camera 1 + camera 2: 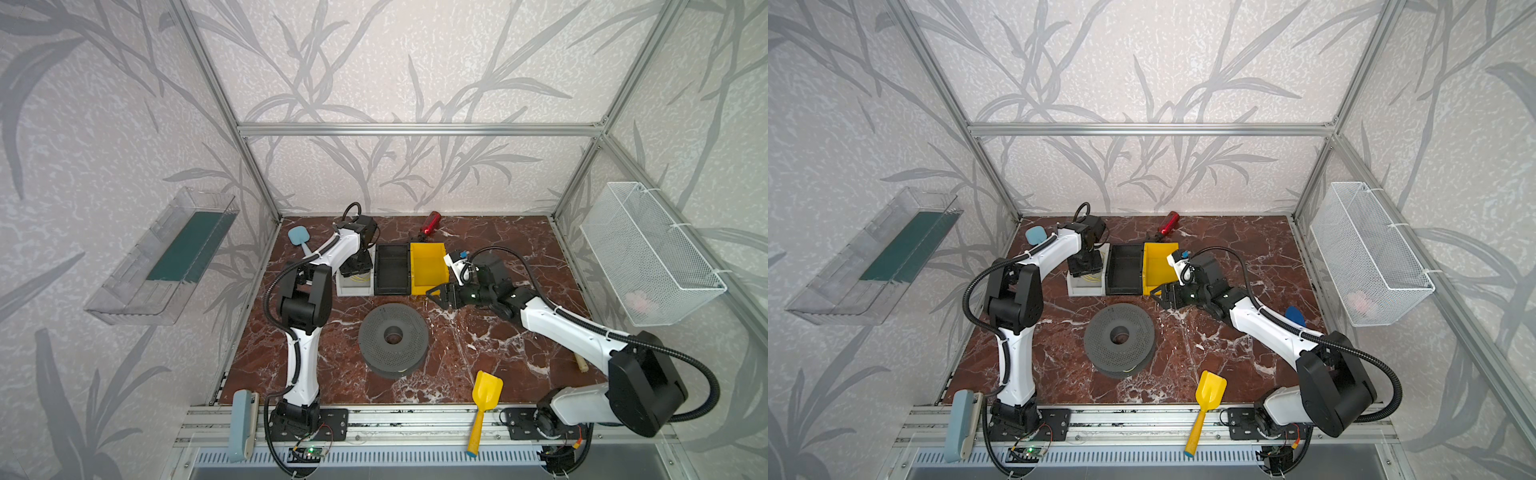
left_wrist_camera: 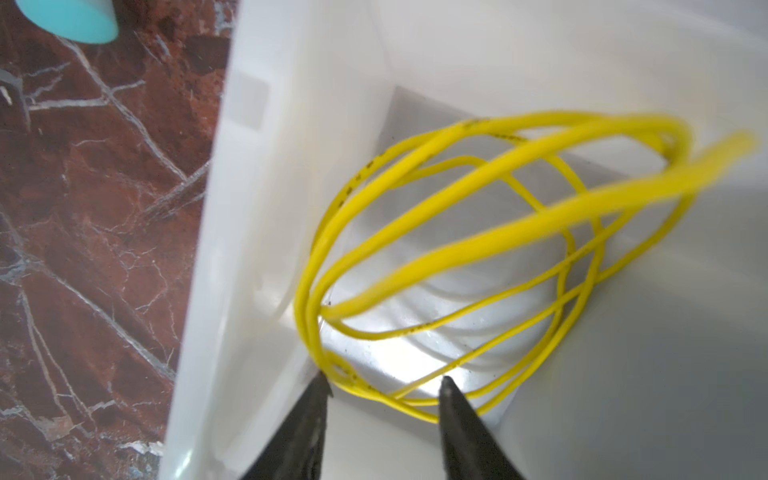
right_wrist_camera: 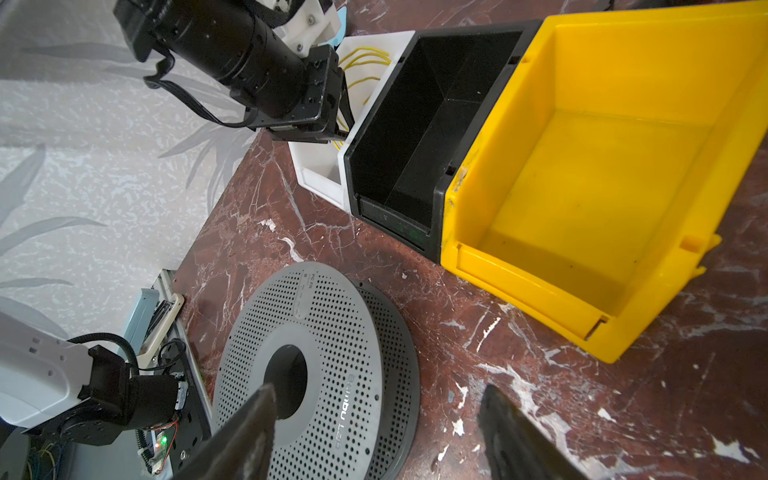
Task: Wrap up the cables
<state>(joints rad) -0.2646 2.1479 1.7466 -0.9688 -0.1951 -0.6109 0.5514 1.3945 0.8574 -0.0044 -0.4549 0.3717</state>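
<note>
Sitting inside the white bin [image 2: 291, 208], the cables [image 2: 478, 241] coil just ahead of our left gripper [image 2: 386, 382], whose parted jaws straddle a few strands. Our right gripper [image 3: 378, 390], open and empty, hovers by the front of the yellow bin, well apart.

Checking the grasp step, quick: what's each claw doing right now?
Left claw: open, tips straddling yellow cable strands in the white bin, not clamped.
Right claw: open, holding nothing.

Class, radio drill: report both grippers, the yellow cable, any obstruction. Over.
Left gripper open, tips in white bin, straddling cable strands. Right gripper open, empty, near grey spool. Cable loosely coiled, ungripped. Bin wall crowds left tip.
</note>
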